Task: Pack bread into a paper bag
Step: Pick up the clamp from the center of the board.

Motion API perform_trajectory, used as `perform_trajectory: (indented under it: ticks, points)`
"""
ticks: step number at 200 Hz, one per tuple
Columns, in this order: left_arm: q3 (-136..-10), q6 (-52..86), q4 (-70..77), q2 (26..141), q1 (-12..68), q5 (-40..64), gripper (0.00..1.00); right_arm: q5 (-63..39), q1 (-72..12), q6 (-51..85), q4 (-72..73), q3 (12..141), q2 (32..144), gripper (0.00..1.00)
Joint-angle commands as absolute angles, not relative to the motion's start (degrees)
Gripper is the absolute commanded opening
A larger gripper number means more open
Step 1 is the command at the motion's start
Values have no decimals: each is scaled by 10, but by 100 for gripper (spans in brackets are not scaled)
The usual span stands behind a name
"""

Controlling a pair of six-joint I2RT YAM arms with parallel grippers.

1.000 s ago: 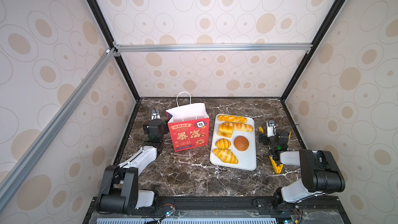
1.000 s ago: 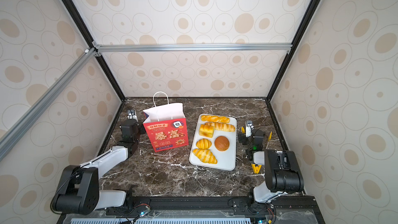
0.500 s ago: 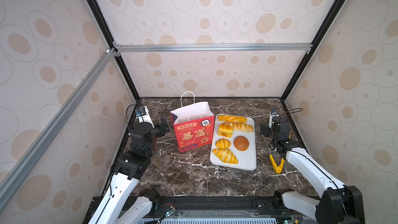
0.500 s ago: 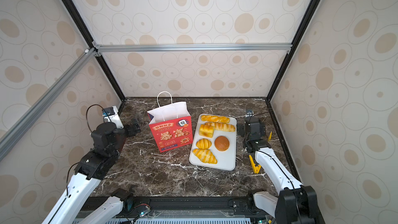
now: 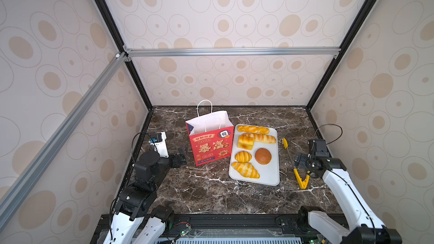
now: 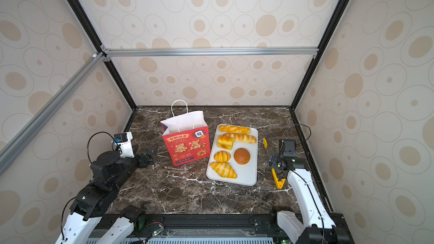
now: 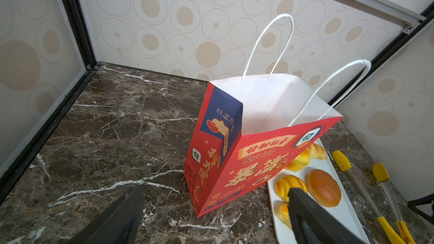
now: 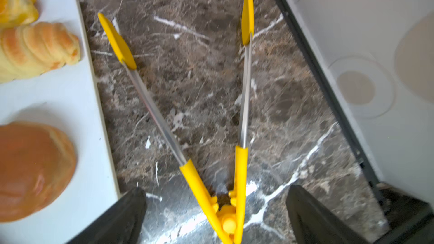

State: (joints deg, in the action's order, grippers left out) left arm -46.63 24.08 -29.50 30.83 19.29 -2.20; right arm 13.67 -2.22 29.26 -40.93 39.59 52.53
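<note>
Left wrist view: paper bag [image 7: 246,160] hides part of bread [image 7: 323,191]; tray [image 7: 345,215] cut off. Left jaws, right jaws wide, empty.

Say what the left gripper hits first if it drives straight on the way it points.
Most likely the paper bag: the open left gripper points at its lower side panel, with nothing seen between. How far off is unclear.

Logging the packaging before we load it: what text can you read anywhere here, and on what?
"RICH": paper bag front, under the yellow banner.
"暴富": large yellow characters, bag front.
"發": mahjong-tile graphic, bag front corner.
"好运": bag's blue side panel; following characters unclear.
Banner characters and bottom strip: too small to read.
No text on the bread, tray or tongs.
</note>
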Motion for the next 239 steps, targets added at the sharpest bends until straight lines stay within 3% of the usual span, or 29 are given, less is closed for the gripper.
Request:
perform_trajectory:
  ticks: [1,18,71,111,160,196,239]
  points:
    - [-472,247,-294,316,197,24,99,97,-22,355,-463,377,469,100]
    - [-475,249,-293,335,197,37,99,95,-26,365,-511,375,467,100]
    - [-483,253,-273,382,201,43,99,34,-48,318,-436,356,567,100]
    - [-519,225,-290,402,219,19,99,96,-43,300,-407,371,632,99]
    - [-567,197,-300,473,306,-37,99,27,-24,236,-386,429,761,74]
    - [-577,188,-293,491,313,-52,99,11,-11,205,-382,483,850,54]
    - [-572,190,-285,504,314,-33,99,-5,-9,188,-364,540,925,46]
